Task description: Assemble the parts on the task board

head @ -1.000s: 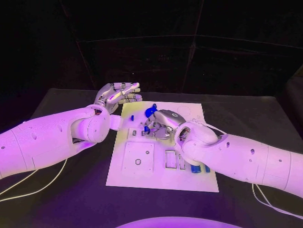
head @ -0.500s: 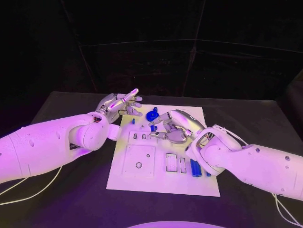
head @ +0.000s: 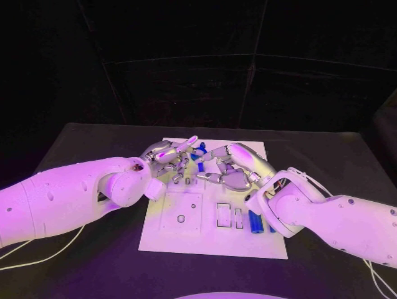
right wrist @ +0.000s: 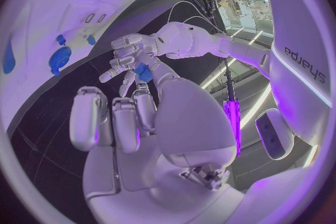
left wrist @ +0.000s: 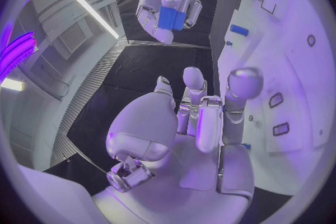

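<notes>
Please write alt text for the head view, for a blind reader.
Two white robot arms come in from both sides; the left hand and right hand are close together over the far end of a white task board on a black table. Two blue pieces show between them, more blue parts near the board's right edge.

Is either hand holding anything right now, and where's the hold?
The right hand holds a small blue block, fingers on its opposite sides; the left hand holds nothing.

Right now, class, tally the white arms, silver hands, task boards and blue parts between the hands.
White arms: 2, left arm and right arm
Silver hands: 2, left hand and right hand
Task board: 1
Blue parts between the hands: 2
Total: 7
</notes>
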Robot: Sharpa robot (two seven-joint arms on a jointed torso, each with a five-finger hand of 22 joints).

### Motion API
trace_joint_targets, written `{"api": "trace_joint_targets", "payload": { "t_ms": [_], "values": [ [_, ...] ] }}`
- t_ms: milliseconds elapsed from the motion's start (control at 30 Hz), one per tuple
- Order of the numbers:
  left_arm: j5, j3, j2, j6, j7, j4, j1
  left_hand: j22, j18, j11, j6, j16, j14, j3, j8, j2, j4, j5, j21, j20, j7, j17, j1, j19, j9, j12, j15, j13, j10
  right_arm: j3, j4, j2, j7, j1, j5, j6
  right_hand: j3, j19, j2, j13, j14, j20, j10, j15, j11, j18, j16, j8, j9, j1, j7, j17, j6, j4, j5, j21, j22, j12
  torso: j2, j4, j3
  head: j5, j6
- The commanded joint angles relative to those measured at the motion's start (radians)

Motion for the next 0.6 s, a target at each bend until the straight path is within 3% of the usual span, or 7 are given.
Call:
{"api": "trace_joint_targets", "payload": {
  "t_ms": [33,200,433,600],
  "values": [
    [-0.003,0.0,0.005,0.109,-0.073,0.004,0.0,0.122,-0.024,-0.005,0.0,0.045,0.076,-0.012,-0.004,0.008,0.005,0.002,0.106,0.0,-0.004,0.18,-0.009,0.017,0.0,0.101,0.0,0.107,0.029,0.001,0.006,-0.001,0.039,0.002,0.017,-0.053,0.004,0.006,-0.006,0.046,0.086,0.0,0.003,-0.003,0.003,-0.01,0.001,-0.004,0.002,0.008,0.003,0.178,0.003,-0.002,0.007,0.004,0.001,0.004,0.001,0.001,-0.0011,-0.001,-0.001],
    [0.015,-0.001,0.01,0.162,-0.091,0.008,-0.001,0.289,-0.043,-0.004,0.008,0.089,0.109,-0.032,-0.008,0.013,0.022,-0.002,0.245,0.002,-0.01,0.263,-0.026,0.036,0.001,0.241,-0.002,0.263,0.07,0.001,-0.004,0.003,0.046,0.002,0.017,-0.075,0.006,0.007,-0.005,0.047,0.086,0.0,0.004,-0.003,0.002,-0.011,0.002,-0.004,0.002,0.009,0.002,0.18,0.005,-0.003,0.008,0.005,0.002,0.005,0.001,0.0005,-0.0021,-0.001,-0.004],
    [0.054,-0.004,0.011,0.232,-0.081,0.019,-0.002,0.386,-0.057,-0.009,0.02,0.089,0.109,-0.05,-0.01,0.023,0.043,-0.003,0.322,0.004,-0.012,0.263,-0.047,0.051,0.002,0.34,-0.006,0.377,0.11,0.002,-0.018,0.013,0.049,0.003,0.016,-0.084,0.007,0.007,-0.006,0.047,0.086,0.0,0.004,-0.004,0.002,-0.011,0.002,-0.004,0.002,0.01,0.002,0.181,0.006,-0.004,0.008,0.005,0.002,0.005,0.001,0.0035,-0.0018,-0.002,-0.008],
    [0.072,-0.007,0.01,0.24,-0.074,0.023,-0.003,0.411,-0.061,-0.011,0.026,0.089,0.109,-0.062,-0.012,0.03,0.048,-0.004,0.342,0.003,-0.015,0.263,-0.062,0.054,0.002,0.361,-0.008,0.401,0.118,0.002,-0.023,0.015,0.048,0.003,0.016,-0.082,0.007,0.007,-0.006,0.047,0.086,0.0,0.004,-0.004,0.002,-0.011,0.002,-0.004,0.002,0.01,0.002,0.181,0.006,-0.004,0.008,0.005,0.002,0.005,0.001,0.0018,-0.0022,-0.004,-0.01]
  ]
}}
